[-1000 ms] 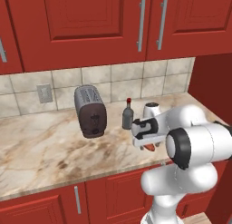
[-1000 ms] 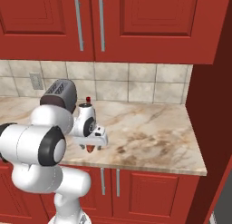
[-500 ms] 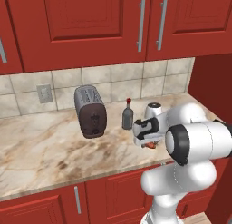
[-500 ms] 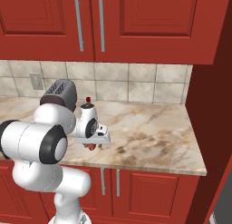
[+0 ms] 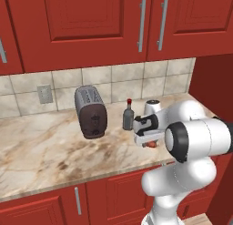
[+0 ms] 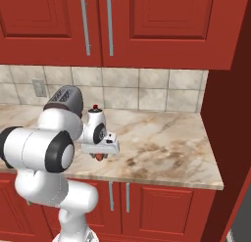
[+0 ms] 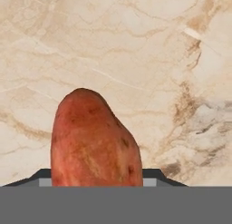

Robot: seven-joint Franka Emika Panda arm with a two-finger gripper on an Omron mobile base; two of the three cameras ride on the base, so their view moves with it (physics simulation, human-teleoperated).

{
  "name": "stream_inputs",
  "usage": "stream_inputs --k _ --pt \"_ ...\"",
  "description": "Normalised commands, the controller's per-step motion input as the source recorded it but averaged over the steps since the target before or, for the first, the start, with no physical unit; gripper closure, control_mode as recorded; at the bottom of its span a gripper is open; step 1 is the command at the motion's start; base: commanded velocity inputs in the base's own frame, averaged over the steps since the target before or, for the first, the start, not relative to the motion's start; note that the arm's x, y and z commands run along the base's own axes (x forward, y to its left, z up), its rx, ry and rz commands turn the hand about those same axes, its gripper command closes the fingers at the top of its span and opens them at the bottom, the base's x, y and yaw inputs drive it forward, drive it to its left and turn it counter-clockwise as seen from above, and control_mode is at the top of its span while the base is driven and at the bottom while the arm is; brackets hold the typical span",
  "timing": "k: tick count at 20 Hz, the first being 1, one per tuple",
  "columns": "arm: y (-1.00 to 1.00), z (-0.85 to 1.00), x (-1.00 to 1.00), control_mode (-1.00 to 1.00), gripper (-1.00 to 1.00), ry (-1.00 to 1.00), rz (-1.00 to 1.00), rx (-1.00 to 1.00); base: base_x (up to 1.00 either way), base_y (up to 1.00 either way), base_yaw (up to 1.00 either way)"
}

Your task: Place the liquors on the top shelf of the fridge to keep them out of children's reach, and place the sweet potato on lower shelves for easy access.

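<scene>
Going left to right across the beige marble counter (image 5: 54,142): a dark grey toaster (image 5: 91,111), then the slim grey glass bottle with the red cap (image 5: 128,115), then the two-finger gripper (image 5: 149,142) low over the orange-red oblong sweet potato (image 7: 93,143). The potato is gripped between the tips in the hand view and is being lifted off the counter. Best bet would be to keep squeezing across the fat middle — not the tapered end — and keep lifting straight up so it doesn't roll out.
</scene>
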Motion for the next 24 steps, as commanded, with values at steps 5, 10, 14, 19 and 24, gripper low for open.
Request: stream_inputs --k 5,10,14,19,24 --pt "0.00 0.03 -0.44 -1.00 1.00 -0.07 0.01 0.00 0.00 0.00 0.00" --pt "0.00 0.65 -0.98 -1.00 1.00 -0.36 0.05 0.00 0.00 0.00 0.00" --pt "0.00 1.00 -0.77 -1.00 1.00 -0.44 0.05 0.00 0.00 0.00 0.00" --pt "0.00 1.00 -0.84 -1.00 1.00 -0.41 0.11 0.00 0.00 0.00 0.00" --pt "0.00 1.00 -0.96 -1.00 1.00 -0.27 0.06 -0.03 0.00 0.00 0.00"
